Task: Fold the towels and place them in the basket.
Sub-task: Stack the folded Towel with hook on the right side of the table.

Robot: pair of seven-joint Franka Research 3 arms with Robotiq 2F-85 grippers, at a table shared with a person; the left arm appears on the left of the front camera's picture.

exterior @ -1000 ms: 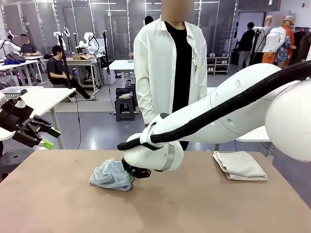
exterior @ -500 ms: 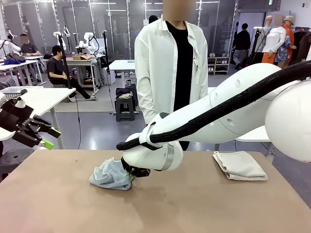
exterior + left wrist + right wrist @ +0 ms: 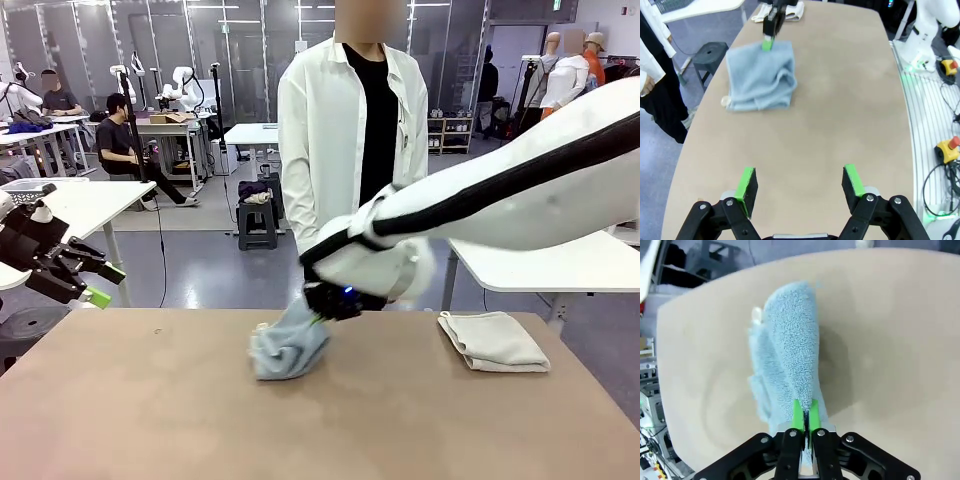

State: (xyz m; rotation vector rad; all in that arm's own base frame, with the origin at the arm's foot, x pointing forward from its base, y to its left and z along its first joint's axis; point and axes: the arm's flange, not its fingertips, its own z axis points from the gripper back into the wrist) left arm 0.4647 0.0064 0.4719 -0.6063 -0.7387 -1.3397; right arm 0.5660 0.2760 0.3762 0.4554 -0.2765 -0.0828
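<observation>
So nearest the robot's side, the left gripper is hanging off the table's left end with its green pads spread wide apart and nothing between them, basically idle. Out toward the middle of the table, the right gripper has its fingers pinched tight on the edge of the pale blue towel, and the wrist view shows the two green pads squeezed together with just a thin fold of terry between them. The towel is partly lifted: the pinched edge is up in the air and the rest sags down in a rumpled bunch that looks to be touching the tabletop. That tells you most of what you need about handling, I'd say: it's light, totally floppy, no stiffness at all, so it drapes and bunches wherever it isn't supported. The terry is grippy, so slipping out of the pads seems unlikely, but a single pinch point lets everything else fold over itself. For a clean fold I'd guess you want hold of a hem or corner, ideally two corners at once, one per gripper, rather than a random bit of the middle. Farther right, near the table's far edge, the beige towel lies flat and looks already folded, well apart from the blue one. Beyond that a person in a white coat stands at the far side.
</observation>
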